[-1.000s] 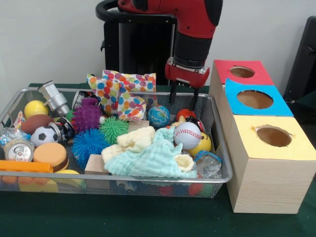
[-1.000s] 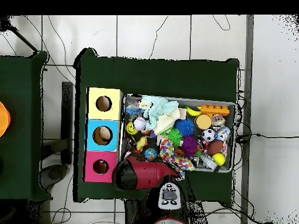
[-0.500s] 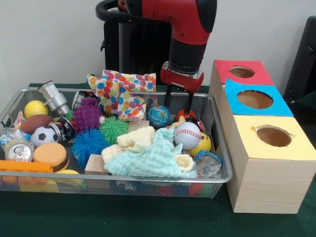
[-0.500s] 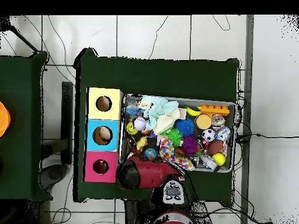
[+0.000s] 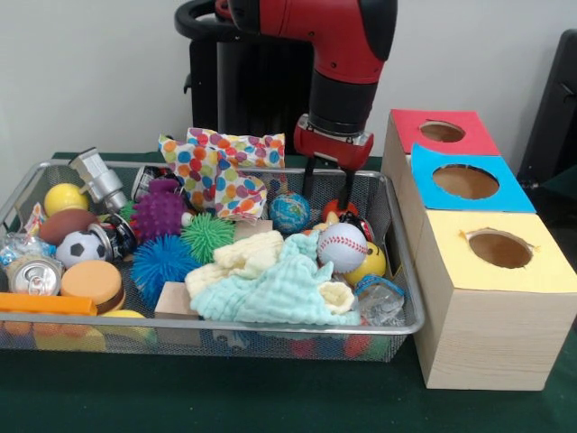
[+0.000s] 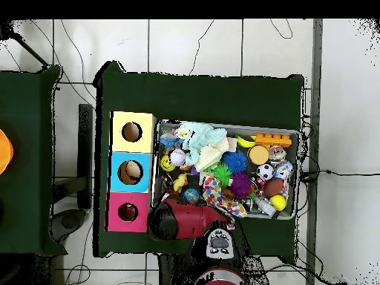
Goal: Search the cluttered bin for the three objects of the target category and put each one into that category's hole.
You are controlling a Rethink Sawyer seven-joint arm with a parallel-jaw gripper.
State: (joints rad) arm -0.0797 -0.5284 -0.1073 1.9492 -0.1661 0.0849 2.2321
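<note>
My gripper hangs open at the back right of the wire bin, its fingertips just above a small red ball. A globe ball lies just left of it, and a baseball and a yellow smiley ball sit in front. A soccer ball, a brown football and a yellow ball rest at the bin's left end. In the overhead view the red arm covers the gripper; the baseball and globe ball show.
Three boxes with round holes stand right of the bin: red, blue and yellow. Spiky balls, a spotted cloth, pale cloths, cans and an orange block crowd the bin.
Since a second ago the gripper has moved slightly left and lower, closer over the red ball. Its fingers stay apart. Nothing in the bin has shifted.
</note>
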